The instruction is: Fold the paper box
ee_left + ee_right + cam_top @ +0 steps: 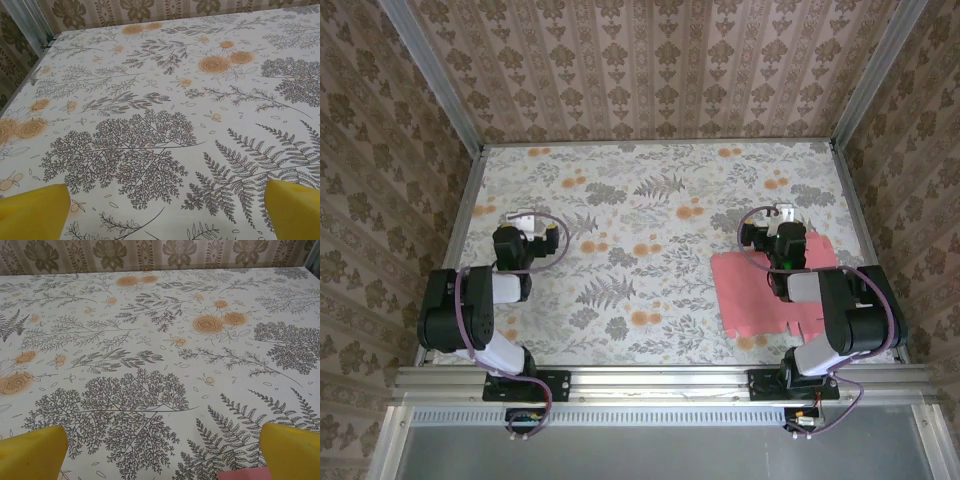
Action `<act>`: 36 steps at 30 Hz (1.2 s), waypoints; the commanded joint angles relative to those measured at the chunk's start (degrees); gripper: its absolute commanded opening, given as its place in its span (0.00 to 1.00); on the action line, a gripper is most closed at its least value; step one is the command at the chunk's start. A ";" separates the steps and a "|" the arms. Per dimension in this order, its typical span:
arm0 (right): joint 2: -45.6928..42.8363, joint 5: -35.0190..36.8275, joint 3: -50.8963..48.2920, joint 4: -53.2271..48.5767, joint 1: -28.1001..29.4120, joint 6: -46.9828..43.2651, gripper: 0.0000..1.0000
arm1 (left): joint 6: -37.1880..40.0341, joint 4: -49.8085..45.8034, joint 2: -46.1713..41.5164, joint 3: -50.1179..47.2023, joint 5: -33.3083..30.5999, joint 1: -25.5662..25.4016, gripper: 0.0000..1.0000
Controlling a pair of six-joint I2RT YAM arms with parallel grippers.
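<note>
The paper box (760,296) lies as a flat salmon-pink die-cut sheet on the right of the table, partly under the right arm; a pink corner of the paper box (245,474) shows at the bottom of the right wrist view. My right gripper (782,216) hovers just beyond the sheet's far edge, open, its yellow fingertips (290,450) wide apart with nothing between them. My left gripper (523,220) is far to the left, open over bare tablecloth, and its yellow fingertips (32,212) hold nothing.
The table wears a floral tablecloth (650,200) with fern and orange-flower prints. Patterned walls (640,60) enclose the back and both sides. A metal rail (660,380) runs along the near edge by the arm bases.
</note>
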 commanded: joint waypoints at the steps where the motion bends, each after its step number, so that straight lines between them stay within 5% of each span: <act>1: 0.18 1.13 0.88 -0.10 0.39 0.30 1.00 | -0.31 1.68 -0.11 0.33 -0.55 -0.40 1.00; 36: -3.78 -0.24 2.07 -5.20 0.48 -0.24 1.00 | -0.47 -0.36 -2.93 0.30 -1.44 -0.56 1.00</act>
